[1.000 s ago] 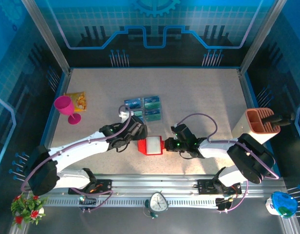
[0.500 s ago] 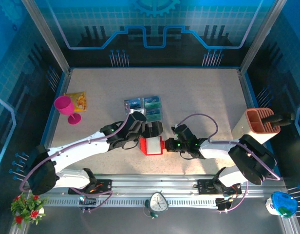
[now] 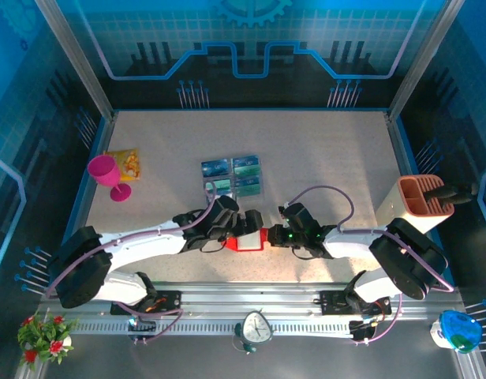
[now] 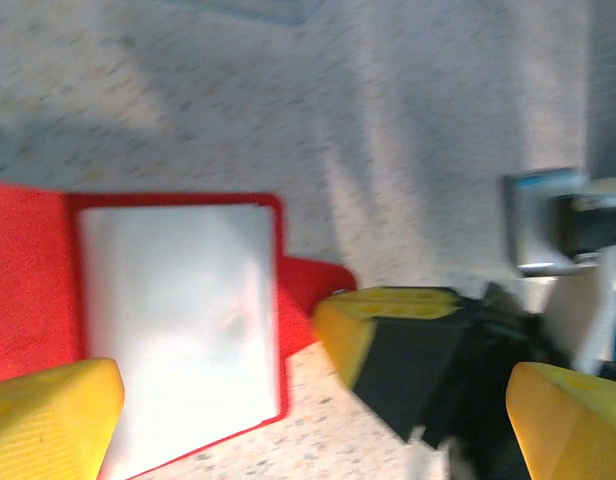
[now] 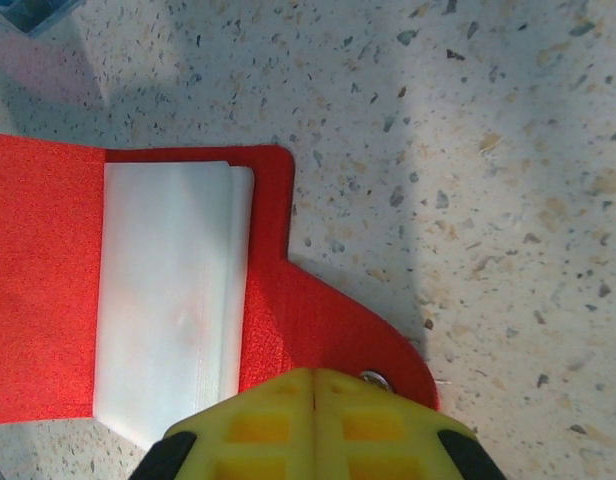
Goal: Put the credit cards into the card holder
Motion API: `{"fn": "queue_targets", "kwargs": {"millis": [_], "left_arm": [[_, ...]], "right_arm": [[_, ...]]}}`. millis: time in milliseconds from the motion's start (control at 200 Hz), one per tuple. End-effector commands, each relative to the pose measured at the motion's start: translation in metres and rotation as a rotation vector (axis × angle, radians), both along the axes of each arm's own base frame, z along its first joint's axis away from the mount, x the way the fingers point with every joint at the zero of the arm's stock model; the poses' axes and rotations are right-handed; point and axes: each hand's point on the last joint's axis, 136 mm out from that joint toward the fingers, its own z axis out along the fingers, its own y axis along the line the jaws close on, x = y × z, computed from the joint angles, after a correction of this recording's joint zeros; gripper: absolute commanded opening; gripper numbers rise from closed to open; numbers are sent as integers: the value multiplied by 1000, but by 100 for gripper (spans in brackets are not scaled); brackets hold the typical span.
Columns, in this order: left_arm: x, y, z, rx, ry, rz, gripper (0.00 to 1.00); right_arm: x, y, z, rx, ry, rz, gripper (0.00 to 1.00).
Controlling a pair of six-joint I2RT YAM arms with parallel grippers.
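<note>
The red card holder (image 3: 244,240) lies open on the table, its white inner sleeves (image 5: 163,300) facing up. My right gripper (image 5: 314,415) is shut, and its fingertips rest on the holder's clasp flap (image 5: 338,325) beside the metal snap. It stands at the holder's right edge in the top view as the right gripper (image 3: 268,235). My left gripper (image 4: 308,430) hangs open over the holder (image 4: 178,320), nothing between its yellow fingers (image 4: 48,420). Several blue and teal credit cards (image 3: 233,175) lie in a block on the table beyond the holder.
A pink goblet (image 3: 109,175) and a yellow-orange packet (image 3: 125,162) sit at the far left. An orange-brown slotted organizer (image 3: 423,197) stands at the right edge. A small clock (image 3: 257,326) sits on the front rail between the arm bases.
My left gripper has swung right and towards the near edge, from beside the cards to over the open card holder. The right gripper has stayed on the flap.
</note>
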Motion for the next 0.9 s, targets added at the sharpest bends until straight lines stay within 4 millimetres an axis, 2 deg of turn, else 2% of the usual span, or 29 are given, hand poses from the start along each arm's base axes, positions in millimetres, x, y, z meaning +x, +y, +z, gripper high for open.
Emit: {"fn": "queue_targets", "kwargs": {"millis": [0,190,470,730,896], "left_arm": [[1,15,-3,-8,-13,51,99],[-2,33,-18,52,-31,46,99],[-5,45,-42,168,-38,-5,99],[-8,55,-53,235,-43,-23,99],[-10,58,-58,241,-40,-25,99]], "right_arm": [[-2,-2,-1,12,2,-9,0],[-2,0,1,25,7,-5,0],[-1,7,13,55,-2,12,0],[8,17,31,55,-26,46,0],[15,26,34,52,-28,67,0]]}}
